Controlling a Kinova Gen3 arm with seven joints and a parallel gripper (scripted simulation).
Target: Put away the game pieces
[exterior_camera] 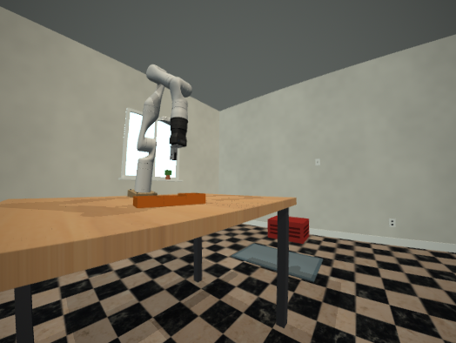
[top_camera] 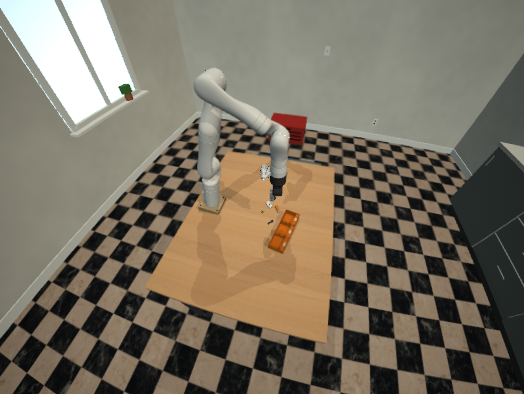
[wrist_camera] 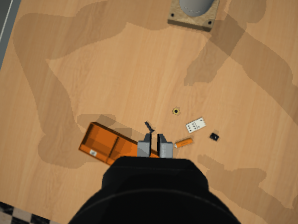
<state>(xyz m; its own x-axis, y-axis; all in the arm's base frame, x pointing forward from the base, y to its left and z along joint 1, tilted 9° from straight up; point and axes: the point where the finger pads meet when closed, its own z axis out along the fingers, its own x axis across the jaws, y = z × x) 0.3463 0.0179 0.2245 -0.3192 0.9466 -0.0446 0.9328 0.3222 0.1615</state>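
Observation:
An orange row of bins (top_camera: 284, 231) lies on the wooden table; it also shows in the wrist view (wrist_camera: 107, 145) and in the exterior view (exterior_camera: 169, 199). Its marks are too small to read. Beside it lie small things: a white domino (wrist_camera: 195, 125), a black die (wrist_camera: 214, 136), an orange stick-like piece (wrist_camera: 182, 143), a small ring (wrist_camera: 175, 110) and a dark screw (wrist_camera: 148, 125). My gripper (wrist_camera: 154, 141) hangs high above the table, over the bins' end near the screw. Its fingers stand a narrow gap apart with nothing between them. It also shows in the top and exterior views (top_camera: 275, 195) (exterior_camera: 173, 157).
The arm's base plate (wrist_camera: 192, 12) is bolted to the table beyond the small things. A red crate (top_camera: 290, 127) stands on the floor behind the table. A grey mat (exterior_camera: 278, 259) lies on the floor under the table's far end.

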